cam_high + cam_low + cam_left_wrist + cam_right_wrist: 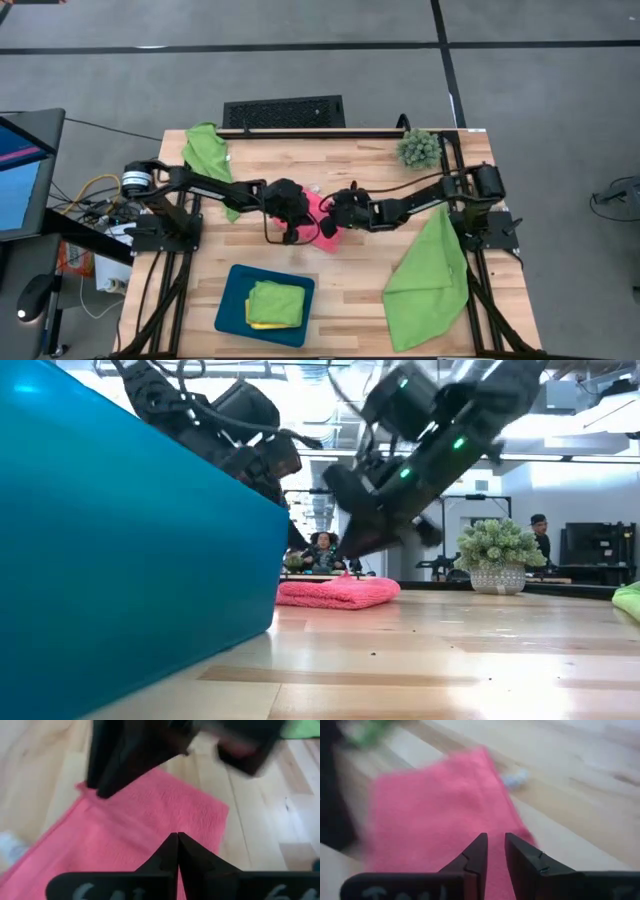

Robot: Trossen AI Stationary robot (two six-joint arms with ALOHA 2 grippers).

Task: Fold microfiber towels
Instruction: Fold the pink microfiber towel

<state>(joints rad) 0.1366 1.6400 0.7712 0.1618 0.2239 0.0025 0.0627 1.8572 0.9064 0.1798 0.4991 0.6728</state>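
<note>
A hot pink microfiber towel (320, 210), folded flat, lies on the wooden table's middle (338, 592). My left gripper (177, 845) hangs just above its left part, fingers shut and holding nothing. My right gripper (495, 844) hovers over its right part with a narrow gap between the fingertips and nothing in it. In the low view both grippers stand clear above the towel. A lime green towel (208, 152) lies at the far left corner. Another (430, 275) is spread at the right. A folded green one on a yellow one (276, 302) rests in the teal tray (232, 310).
A small spiky plant (418, 148) stands at the far right corner. The teal tray fills the near left of the low view (130, 560). A small pale scrap (516, 777) lies beside the pink towel. Bare wood shows between the tray and the right green towel. People sit in the room beyond.
</note>
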